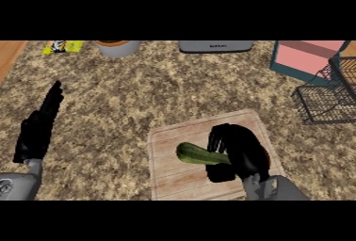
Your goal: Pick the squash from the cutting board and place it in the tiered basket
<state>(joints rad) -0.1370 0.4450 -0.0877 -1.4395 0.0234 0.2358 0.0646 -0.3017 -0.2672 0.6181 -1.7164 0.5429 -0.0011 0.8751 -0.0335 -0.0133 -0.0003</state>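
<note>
A dark green squash [195, 154] lies on the pale wooden cutting board [170, 181] in the lower middle of the head view. My right hand [243, 150] is over the board with its fingers and thumb curled round the squash's right end, hiding that end. The black wire tiered basket [327, 101] stands at the right edge, some way up and right of the board. My left hand [40, 124] stays at the left side, open with fingers straight and pointing up, holding nothing.
Along the back of the speckled counter stand a yellow packet [62, 46], a grey bowl [117, 47], a grey appliance [215, 46] and a teal and pink box [306, 59]. Bare counter lies between board and basket.
</note>
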